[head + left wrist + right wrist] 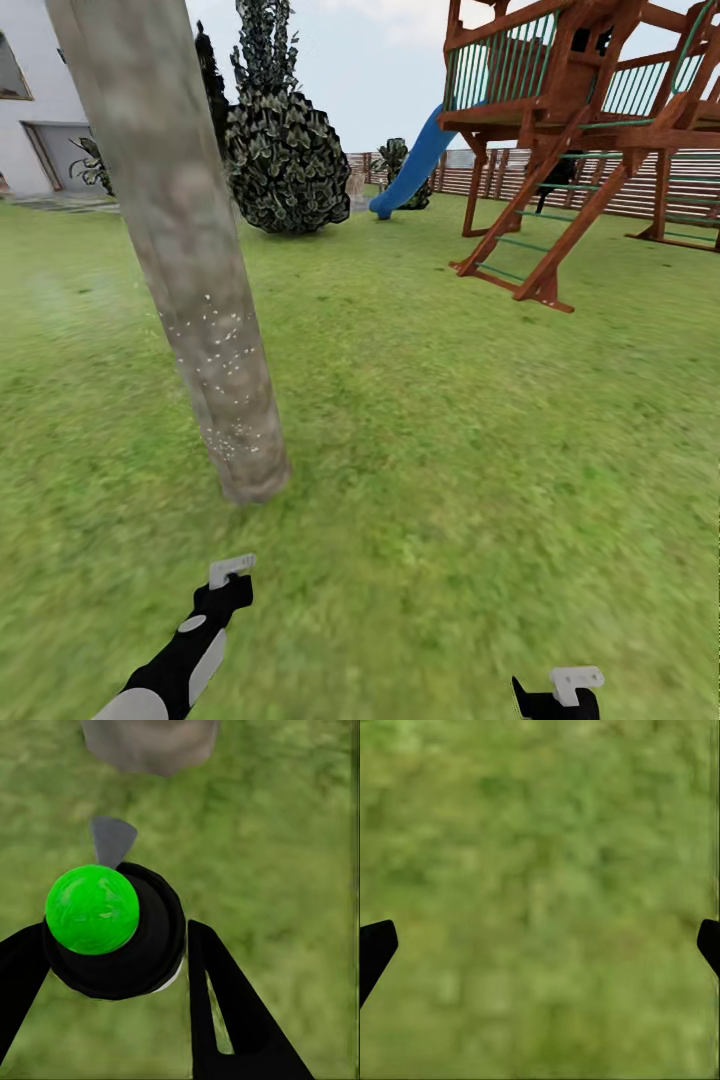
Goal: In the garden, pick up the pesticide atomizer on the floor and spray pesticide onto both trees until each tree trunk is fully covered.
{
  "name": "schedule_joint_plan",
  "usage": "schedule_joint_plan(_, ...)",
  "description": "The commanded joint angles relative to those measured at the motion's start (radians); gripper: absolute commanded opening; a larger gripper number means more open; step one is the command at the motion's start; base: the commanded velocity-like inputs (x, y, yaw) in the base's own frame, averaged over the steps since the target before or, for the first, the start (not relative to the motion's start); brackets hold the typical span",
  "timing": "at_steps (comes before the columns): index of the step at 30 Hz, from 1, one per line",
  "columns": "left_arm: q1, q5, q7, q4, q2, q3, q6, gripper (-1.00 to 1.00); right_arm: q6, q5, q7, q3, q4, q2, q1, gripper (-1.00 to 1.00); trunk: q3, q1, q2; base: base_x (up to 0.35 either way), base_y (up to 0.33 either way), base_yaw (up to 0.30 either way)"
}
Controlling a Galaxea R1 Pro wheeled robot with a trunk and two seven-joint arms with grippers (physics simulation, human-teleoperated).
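The left hand is clamped on the sprayer, black fingers pressed to either side of its dark round body, the bright green cap facing the wrist camera and a grey nozzle pointing toward the base of the tree trunk. From the head view that trunk leans up through the left of the scene, near the left arm, with a scatter of white specks on its lower bark. The right hand hangs over blurry grass with fingers wide apart, holding nothing. Beyond the lawn stand a dark leafy bush, a wooden play frame with a blue slide, and what looks like a slatted fence.
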Motion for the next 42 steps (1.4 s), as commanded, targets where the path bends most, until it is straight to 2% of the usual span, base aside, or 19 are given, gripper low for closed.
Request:
schedule_joint_plan(1, 0.000, 0.000, 0.001, 0.000, 0.000, 0.001, 0.001, -1.00, -0.001, 0.000, 0.000, 0.000, 0.000, 0.000, 0.000, 1.00, 0.000, 0.000, 0.000, 0.200, -0.219, 0.004)
schedule_joint_plan(11, 0.000, 0.001, 0.001, 0.003, -0.001, 0.001, 0.002, -1.00, 0.000, 0.000, 0.002, 0.000, 0.000, 0.000, 0.000, 1.00, 0.000, 0.000, 0.000, 0.262, -0.177, 0.012)
schedule_joint_plan(24, 0.000, -0.001, 0.001, 0.009, -0.003, 0.001, 0.001, -1.00, 0.000, 0.002, 0.002, 0.002, 0.000, 0.001, 0.000, 1.00, 0.000, 0.000, 0.000, 0.222, -0.201, 0.236)
schedule_joint_plan(35, 0.000, -0.001, 0.001, 0.010, -0.003, 0.001, 0.000, -1.00, 0.000, 0.002, 0.003, 0.002, 0.000, 0.001, 0.000, 1.00, 0.000, 0.000, 0.000, 0.181, -0.226, 0.014)
schedule_joint_plan(42, 0.000, 0.000, 0.001, 0.011, -0.003, 0.001, 0.000, -1.00, 0.000, 0.002, 0.003, 0.002, 0.000, 0.001, 0.000, 1.00, 0.000, 0.000, 0.000, 0.093, -0.252, 0.251)
